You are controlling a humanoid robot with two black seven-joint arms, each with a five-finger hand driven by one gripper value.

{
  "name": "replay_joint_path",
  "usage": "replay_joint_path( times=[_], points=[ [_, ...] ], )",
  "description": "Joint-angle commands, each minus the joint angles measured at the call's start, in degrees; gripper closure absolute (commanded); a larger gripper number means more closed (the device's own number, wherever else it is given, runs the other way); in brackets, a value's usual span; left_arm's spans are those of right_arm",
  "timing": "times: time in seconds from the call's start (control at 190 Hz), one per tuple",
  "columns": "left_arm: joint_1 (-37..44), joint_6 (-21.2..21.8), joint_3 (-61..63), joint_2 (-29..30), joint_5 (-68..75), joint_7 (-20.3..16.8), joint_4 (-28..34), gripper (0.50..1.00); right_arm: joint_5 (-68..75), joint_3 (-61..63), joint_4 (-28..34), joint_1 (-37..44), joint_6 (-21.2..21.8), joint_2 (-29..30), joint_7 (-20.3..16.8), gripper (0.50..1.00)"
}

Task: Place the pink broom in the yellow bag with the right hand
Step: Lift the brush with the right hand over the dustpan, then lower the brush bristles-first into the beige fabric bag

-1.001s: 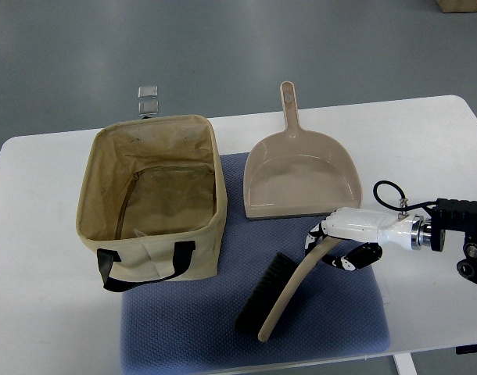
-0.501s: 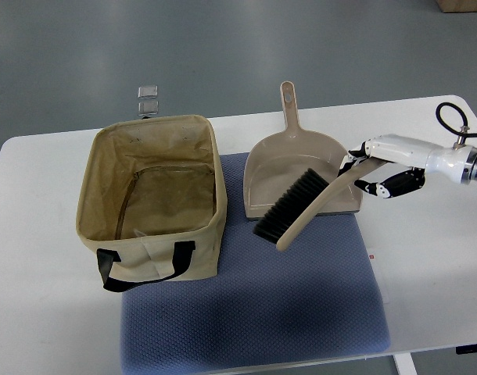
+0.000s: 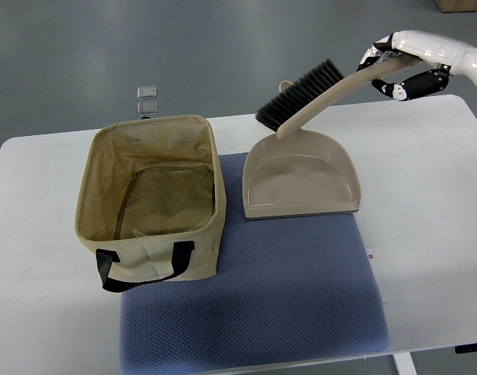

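My right hand point(image 3: 395, 69) comes in from the upper right and is shut on the handle of the beige broom point(image 3: 313, 98) with black bristles. It holds the broom high in the air, above the far end of the dustpan, with the bristles pointing left. The yellow-beige fabric bag point(image 3: 152, 195) with black handles stands open on the left of the blue mat, well to the left of the broom and below it. Its inside shows nothing in it. The left arm is out of view.
A beige dustpan point(image 3: 301, 176) lies on the blue mat point(image 3: 254, 305), its handle pointing away from me. The mat lies on a white table point(image 3: 426, 203). Two small clear squares point(image 3: 148, 100) sit on the floor beyond the table.
My right hand has lifted the broom off the mat, carried it up and away over the dustpan, and now holds it much higher near the table's far edge.
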Motion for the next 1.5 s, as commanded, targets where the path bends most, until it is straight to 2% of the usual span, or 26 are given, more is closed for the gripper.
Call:
replay_joint_path(
  times=[0.0, 0.416, 0.648, 0.711, 1.001, 1.122, 1.17, 1.496],
  points=[
    [0.0, 0.0, 0.0, 0.0, 0.0, 0.0, 0.0, 0.5, -0.1, -0.5, -0.8, 1.9, 0.0, 4.0, -2.5, 1.0],
    [0.0, 0.0, 0.0, 0.0, 0.1, 0.0, 0.0, 0.5, -1.5, -0.9, -4.9, 7.5, -0.9, 21.4, -5.9, 1.0],
    [0.0, 0.0, 0.0, 0.0, 0.0, 0.0, 0.0, 0.5, -12.2, -1.0, -6.6, 6.7, -1.1, 30.6, -5.9, 1.0],
    [0.0, 0.0, 0.0, 0.0, 0.1, 0.0, 0.0, 0.5, -14.0, -1.1, -6.7, 6.3, -2.4, 32.5, -5.9, 1.0],
    [0.0, 0.0, 0.0, 0.0, 0.1, 0.0, 0.0, 0.5, -15.1, -5.6, -7.0, 5.4, -6.0, 35.0, -5.9, 0.963],
    [0.0, 0.0, 0.0, 0.0, 0.0, 0.0, 0.0, 0.5, -15.0, -5.6, -7.0, 4.4, -7.6, 34.8, -5.8, 0.891],
    [0.0, 0.0, 0.0, 0.0, 0.1, 0.0, 0.0, 0.5, -15.0, -5.5, -7.0, 4.4, -8.2, 34.8, -5.8, 0.846],
    [0.0, 0.0, 0.0, 0.0, 0.0, 0.0, 0.0, 0.5, -14.5, -4.7, -6.9, 3.4, -8.3, 34.5, -5.7, 0.82]
  ],
)
